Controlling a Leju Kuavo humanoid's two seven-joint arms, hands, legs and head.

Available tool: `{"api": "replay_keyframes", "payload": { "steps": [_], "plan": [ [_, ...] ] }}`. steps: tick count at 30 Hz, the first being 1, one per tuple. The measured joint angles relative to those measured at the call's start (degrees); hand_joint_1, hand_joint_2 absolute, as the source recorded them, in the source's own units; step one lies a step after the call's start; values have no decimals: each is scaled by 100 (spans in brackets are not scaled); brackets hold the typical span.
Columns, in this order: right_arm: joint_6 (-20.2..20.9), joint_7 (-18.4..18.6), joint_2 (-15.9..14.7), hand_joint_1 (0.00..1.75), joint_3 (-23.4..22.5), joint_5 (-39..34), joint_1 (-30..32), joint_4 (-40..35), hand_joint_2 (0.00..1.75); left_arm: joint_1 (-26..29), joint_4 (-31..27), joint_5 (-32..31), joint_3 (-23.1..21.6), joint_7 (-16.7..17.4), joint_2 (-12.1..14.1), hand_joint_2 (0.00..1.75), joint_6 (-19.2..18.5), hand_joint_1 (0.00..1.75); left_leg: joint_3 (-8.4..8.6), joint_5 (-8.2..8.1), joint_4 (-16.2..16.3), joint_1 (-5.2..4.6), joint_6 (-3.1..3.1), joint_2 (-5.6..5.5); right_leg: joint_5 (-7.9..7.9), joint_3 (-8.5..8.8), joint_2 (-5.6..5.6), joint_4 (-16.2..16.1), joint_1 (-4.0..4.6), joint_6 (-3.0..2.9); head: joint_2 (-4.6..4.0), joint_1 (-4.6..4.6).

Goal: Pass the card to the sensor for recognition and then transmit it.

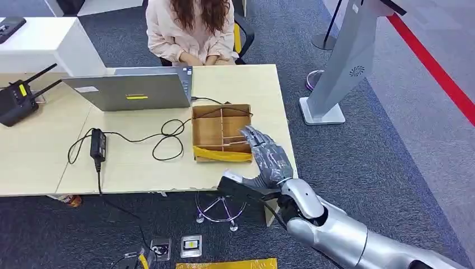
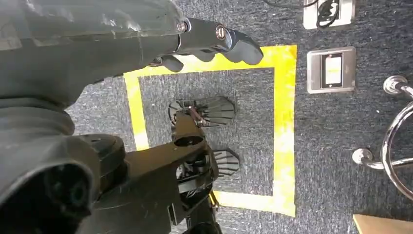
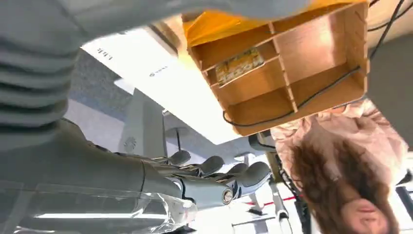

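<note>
The right hand [image 1: 268,158] reaches over the near right corner of the bench [image 1: 140,168], its fingers [image 1: 255,136] stretched out and apart just above the near right compartments of a wooden divided box [image 1: 221,133]. It holds nothing; in the right wrist view the right hand [image 3: 209,183] shows its fingers spread and bare, apart from the box [image 3: 287,63]. In that view a card [image 3: 239,64] with a yellowish printed face stands on edge in one of the narrower compartments, against a thin divider; from the head view the fingertips reach only the right end of that part of the box, and the card's thin pale edge shows beside them. A yellow sheet [image 1: 221,154] lies along the near wall of the box, and a black cable [image 1: 168,137] runs across the bench top and over the box's far side.

The left hand [image 2: 214,41] hangs beside the robot's body over grey carpet [image 2: 321,165] marked with a yellow taped square [image 2: 285,122]; its fingers are loosely curled and it grips nothing.

On the bench stand an open grey laptop [image 1: 131,89], a black power adapter [image 1: 98,143] and, at the far left, a black router with antennas [image 1: 19,98]. A person in a pale pink top [image 1: 190,31] sits at the far side. To the right, on the floor, stands a white and grey kiosk stand [image 1: 341,67], beside a red line [image 1: 437,67] on the carpet.
</note>
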Motion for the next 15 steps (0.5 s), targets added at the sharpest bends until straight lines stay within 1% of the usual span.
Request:
{"api": "replay_keyframes", "payload": {
  "steps": [3,7,15],
  "plan": [
    [4,-76,183,0,68,142,-145,317,175,-12,-19,-30,-2,32,-2,0,0,0,0,1,0,1,-1,0,0,1,0,0,1,0,0,2],
    [57,-168,395,0,107,113,-281,729,175,-39,-33,-89,-4,94,-2,0,-6,0,-1,1,0,1,0,0,0,0,0,1,1,0,0,0],
    [127,-100,726,0,194,280,-575,1412,175,-145,-59,-173,-9,197,-9,0,-92,0,-2,1,1,0,0,-1,0,-1,-1,0,0,0,0,2]
  ]
}}
